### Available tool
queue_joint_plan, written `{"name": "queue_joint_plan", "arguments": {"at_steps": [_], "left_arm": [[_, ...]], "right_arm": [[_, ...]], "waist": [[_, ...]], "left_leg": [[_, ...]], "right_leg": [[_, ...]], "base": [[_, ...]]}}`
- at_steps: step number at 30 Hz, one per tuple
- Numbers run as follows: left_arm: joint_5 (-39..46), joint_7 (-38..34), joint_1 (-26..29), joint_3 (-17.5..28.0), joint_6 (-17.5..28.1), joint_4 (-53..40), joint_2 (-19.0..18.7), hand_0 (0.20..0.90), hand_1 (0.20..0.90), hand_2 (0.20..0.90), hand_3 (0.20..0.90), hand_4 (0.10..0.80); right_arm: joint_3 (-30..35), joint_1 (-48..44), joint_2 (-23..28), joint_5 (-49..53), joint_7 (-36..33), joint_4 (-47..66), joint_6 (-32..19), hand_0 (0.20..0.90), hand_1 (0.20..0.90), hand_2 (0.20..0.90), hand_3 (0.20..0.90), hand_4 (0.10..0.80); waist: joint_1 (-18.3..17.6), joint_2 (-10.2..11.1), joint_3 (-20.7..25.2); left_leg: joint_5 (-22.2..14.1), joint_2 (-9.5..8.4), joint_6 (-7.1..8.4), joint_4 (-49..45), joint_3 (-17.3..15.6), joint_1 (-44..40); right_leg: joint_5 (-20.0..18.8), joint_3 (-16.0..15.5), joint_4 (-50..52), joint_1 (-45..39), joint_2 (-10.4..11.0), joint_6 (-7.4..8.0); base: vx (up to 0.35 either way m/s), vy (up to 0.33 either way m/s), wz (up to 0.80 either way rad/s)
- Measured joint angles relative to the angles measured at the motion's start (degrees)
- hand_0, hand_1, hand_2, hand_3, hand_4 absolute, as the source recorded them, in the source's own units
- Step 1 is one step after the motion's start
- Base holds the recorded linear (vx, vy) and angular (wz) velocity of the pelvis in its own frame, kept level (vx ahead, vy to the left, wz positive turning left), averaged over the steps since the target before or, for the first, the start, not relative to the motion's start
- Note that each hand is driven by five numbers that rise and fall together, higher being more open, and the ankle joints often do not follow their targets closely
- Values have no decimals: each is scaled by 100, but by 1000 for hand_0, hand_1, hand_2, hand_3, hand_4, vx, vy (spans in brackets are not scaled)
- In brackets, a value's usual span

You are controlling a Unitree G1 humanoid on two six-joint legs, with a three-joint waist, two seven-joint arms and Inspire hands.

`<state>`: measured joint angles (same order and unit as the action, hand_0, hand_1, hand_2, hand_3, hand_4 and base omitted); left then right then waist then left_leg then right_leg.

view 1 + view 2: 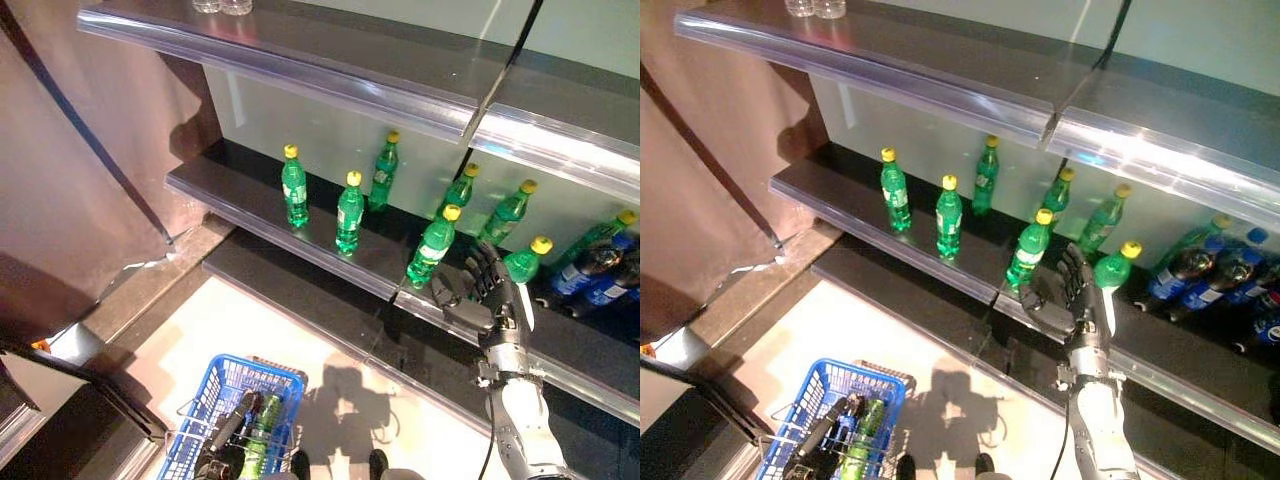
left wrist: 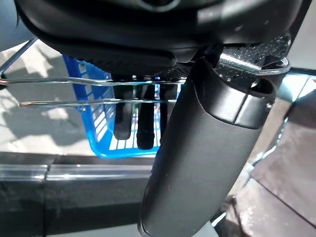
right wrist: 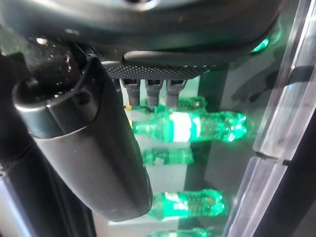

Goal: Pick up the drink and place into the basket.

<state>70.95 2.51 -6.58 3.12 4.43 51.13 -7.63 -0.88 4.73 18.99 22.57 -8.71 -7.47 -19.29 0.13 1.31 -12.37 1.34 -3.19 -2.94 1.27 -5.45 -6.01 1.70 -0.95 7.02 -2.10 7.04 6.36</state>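
Here right hand [image 1: 487, 290], fingers spread and empty, sits between two green bottles on the shelf [image 1: 250, 205]; nearest bottle [image 1: 433, 246] likely rigid, slick, top-heavy; grip mid-body. Left hand [image 2: 143, 116] hooks the basket [image 1: 225, 400] handle.

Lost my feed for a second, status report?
Right robot hand open, at the shelf between two green bottles, touching neither. Left robot hand shut on basket handle. Nothing blocking.
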Motion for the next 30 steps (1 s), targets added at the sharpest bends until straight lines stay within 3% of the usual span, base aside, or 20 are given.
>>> {"name": "queue_joint_plan", "arguments": {"at_steps": [2,4,9,11,14,15,18,21,22,24,28,30], "left_arm": [[-2,39,52,2,-27,-1,0,300,300,300,200,100],[1,48,100,70,-45,-2,-14,300,300,300,200,100],[0,46,134,114,-45,17,-252,300,300,300,200,100],[9,47,183,210,-46,55,-237,300,300,300,200,100],[20,45,164,300,-41,150,-233,300,300,300,200,100],[20,43,137,312,-26,154,-238,300,300,300,200,100],[14,26,134,339,-19,133,-238,300,300,300,200,100],[10,-84,91,444,-38,71,-232,300,300,300,200,100],[9,-96,45,457,-34,-20,-226,300,300,300,200,100],[18,-119,-16,478,-33,-131,-234,300,300,300,200,100],[18,-131,28,457,-33,-209,-214,300,300,300,200,100],[13,-101,-129,420,-36,-397,-156,300,300,300,200,100]], "right_arm": [[-1,-4,2,2,-77,-15,0,900,900,900,900,800],[-25,34,-1,2,-150,-44,0,900,900,900,900,800],[44,58,24,15,-145,-77,-1,900,900,900,900,800],[112,50,126,70,-134,-108,2,900,900,900,900,800],[198,47,128,73,-141,-401,-5,900,900,900,900,800],[198,46,129,77,-151,-532,-4,900,900,900,900,800],[192,16,140,109,-280,-610,2,900,900,900,900,800],[188,48,140,100,-283,-541,40,900,900,900,900,800],[193,50,145,97,-278,-463,40,900,900,900,900,800],[264,84,145,100,-262,-243,57,900,900,900,900,800],[301,266,146,100,-168,209,90,900,900,900,900,800],[206,302,143,78,-65,379,93,900,900,900,900,800]], "waist": [[-14,-5,-78],[-24,4,-227],[-122,294,-303],[-289,287,-320],[-315,363,-296],[-280,395,-284],[-222,243,-333],[-230,116,-284],[-234,102,-276],[-246,155,-208],[-283,210,-172],[-194,281,-114]], "left_leg": [[-81,-22,-52,-106,27,25],[-145,-167,-176,-265,345,27],[-148,-336,-226,-461,593,205],[-164,-326,-209,-544,806,322],[-290,-360,-39,-545,962,140],[-380,-362,45,-564,1001,79],[-636,-230,222,-794,1270,24],[-864,114,319,-833,1435,-21],[-917,232,319,-797,1420,-2],[-1046,251,453,-1023,1392,25],[-867,60,497,-2173,1086,547],[-865,-101,422,-2211,974,540]], "right_leg": [[128,0,538,225,71,81],[283,30,1557,765,125,205],[434,124,1452,1314,-215,199],[271,138,1112,1602,-398,179],[116,125,771,1591,-377,182],[21,109,745,1515,-371,87],[-20,-50,705,1437,-591,68],[-23,-434,433,1224,-812,60],[-11,-528,473,1225,-879,-15],[-52,-689,484,1263,-907,-446],[-39,-666,8,985,-896,-534],[-313,-479,-176,835,-838,-969]], "base": [[51,40,4],[188,-1,-5],[276,-68,14],[297,-147,45],[280,-240,32],[274,-260,20],[286,-240,-6],[220,-205,-7],[169,-195,-9],[140,-194,7],[66,-100,19],[34,-16,-19]]}}
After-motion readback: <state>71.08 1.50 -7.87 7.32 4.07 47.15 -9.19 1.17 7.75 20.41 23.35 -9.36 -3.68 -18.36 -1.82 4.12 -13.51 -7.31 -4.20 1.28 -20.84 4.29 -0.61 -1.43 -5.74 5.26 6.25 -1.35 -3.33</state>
